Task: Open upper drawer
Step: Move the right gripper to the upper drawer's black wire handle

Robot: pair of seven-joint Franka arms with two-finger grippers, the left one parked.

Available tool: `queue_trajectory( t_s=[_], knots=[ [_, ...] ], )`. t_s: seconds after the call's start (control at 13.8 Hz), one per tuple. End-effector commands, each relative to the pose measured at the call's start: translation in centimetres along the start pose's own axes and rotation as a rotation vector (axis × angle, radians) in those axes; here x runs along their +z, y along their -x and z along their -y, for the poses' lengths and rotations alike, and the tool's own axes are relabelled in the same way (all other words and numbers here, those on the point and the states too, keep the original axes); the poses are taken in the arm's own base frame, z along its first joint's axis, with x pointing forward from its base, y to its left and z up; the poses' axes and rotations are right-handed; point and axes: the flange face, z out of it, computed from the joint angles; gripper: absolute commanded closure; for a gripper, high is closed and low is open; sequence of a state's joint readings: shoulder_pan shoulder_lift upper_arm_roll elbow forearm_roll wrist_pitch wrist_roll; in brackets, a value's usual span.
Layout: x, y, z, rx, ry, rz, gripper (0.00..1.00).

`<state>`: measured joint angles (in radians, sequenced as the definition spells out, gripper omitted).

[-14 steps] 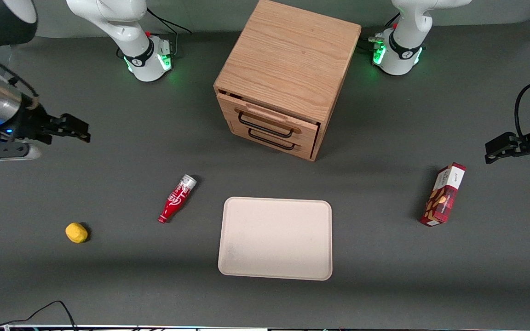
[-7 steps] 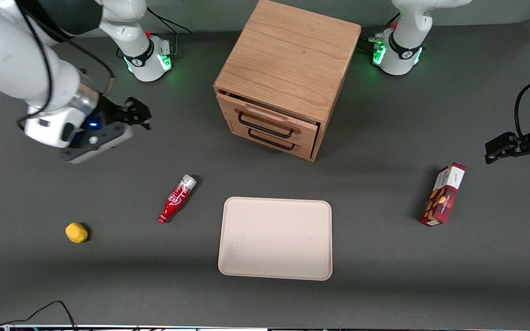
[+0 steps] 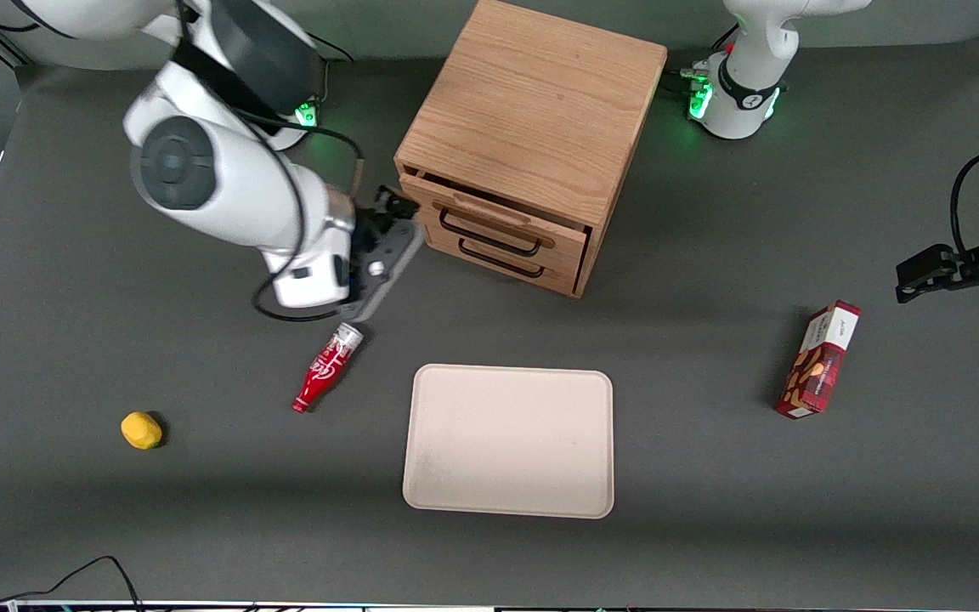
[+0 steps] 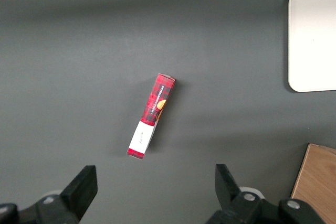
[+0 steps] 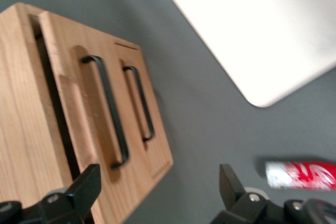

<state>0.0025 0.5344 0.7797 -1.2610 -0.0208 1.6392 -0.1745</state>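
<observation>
The wooden cabinet stands at the back middle of the table. Its upper drawer sits slightly ajar, with a dark gap under the cabinet top, a wooden lip strip and a black wire handle. The lower drawer lies beneath it. My right gripper hovers beside the cabinet's front corner, toward the working arm's end, near the upper drawer's edge. It is open and holds nothing. The wrist view shows the upper drawer, its handle and the open gripper just short of the drawer front.
A red bottle lies on the table just nearer the camera than the gripper. A beige tray sits in front of the cabinet. A yellow lump lies toward the working arm's end, a red snack box toward the parked arm's.
The right arm has swept from the table's end across to the cabinet, bringing the gripper beside the upper drawer's front corner. Nothing else moved.
</observation>
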Motion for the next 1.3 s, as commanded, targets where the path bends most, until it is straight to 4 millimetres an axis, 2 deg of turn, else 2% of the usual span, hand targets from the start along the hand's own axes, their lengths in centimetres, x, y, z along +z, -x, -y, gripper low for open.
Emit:
queue_trajectory(
  t_s=[0.0,0.36,0.58,0.65,0.94,1.23],
  knots=[
    [3.3,-2.5,3.0,-0.102,0.023,0.031,0.0],
    [8.6,-4.1,1.8,-0.112,0.031,0.016,0.0],
    [11.1,-4.4,1.9,-0.118,0.029,-0.005,0.0],
    [11.7,-4.6,3.1,-0.134,0.028,0.001,0.0],
    [12.2,-4.2,4.1,-0.15,0.026,0.018,0.0],
    [13.5,-3.6,3.9,-0.162,0.047,0.052,0.0]
  ],
)
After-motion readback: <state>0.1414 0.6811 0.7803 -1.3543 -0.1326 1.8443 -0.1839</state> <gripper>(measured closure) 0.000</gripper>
